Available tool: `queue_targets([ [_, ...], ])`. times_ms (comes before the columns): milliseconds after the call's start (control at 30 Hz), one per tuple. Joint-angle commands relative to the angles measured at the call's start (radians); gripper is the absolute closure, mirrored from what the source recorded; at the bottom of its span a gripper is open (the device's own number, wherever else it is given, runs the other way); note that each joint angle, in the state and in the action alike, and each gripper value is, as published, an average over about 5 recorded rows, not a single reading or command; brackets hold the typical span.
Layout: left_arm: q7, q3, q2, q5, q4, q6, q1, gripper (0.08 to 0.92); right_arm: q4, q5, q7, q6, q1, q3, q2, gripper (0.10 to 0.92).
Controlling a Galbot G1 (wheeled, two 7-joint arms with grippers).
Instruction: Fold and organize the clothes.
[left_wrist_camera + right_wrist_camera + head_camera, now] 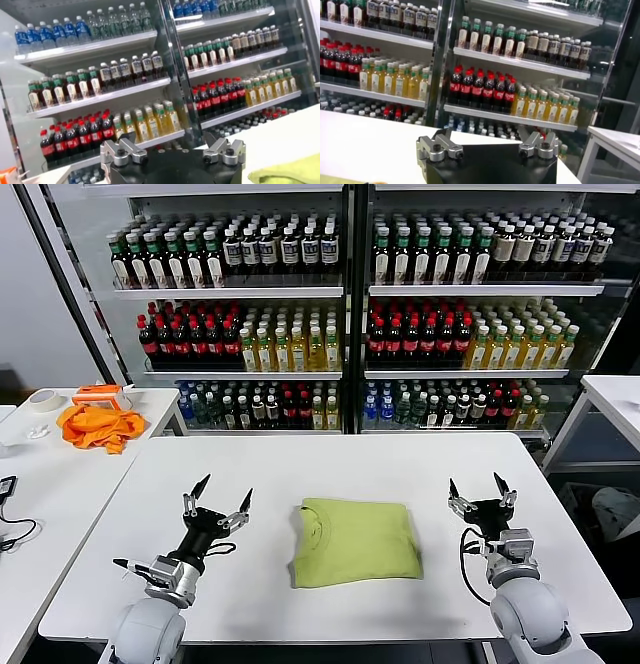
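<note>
The lime-green T-shirt [354, 541] lies folded into a neat rectangle in the middle of the white table [330, 469], collar toward the left. Its edge shows in the left wrist view [292, 172]. My left gripper [224, 492] is open and empty, raised a little above the table to the left of the shirt. My right gripper [478, 488] is open and empty, raised to the right of the shirt. Neither touches the shirt.
A bright orange cloth [98, 426], a tape roll [44, 399] and an orange-white box [103, 394] lie on a side table at the far left. Glass-door fridges full of bottles [340, 304] stand behind. Another white table [615, 399] stands at right.
</note>
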Motion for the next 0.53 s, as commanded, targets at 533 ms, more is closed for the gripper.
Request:
queue_targets([
  [533,0.058,0.003,-0.022,-0.074,0.062,-0.039,-0.044,0.177,-0.038,-0.048,-0.031,0.042,-0.001,0.022,0.008,0.203],
])
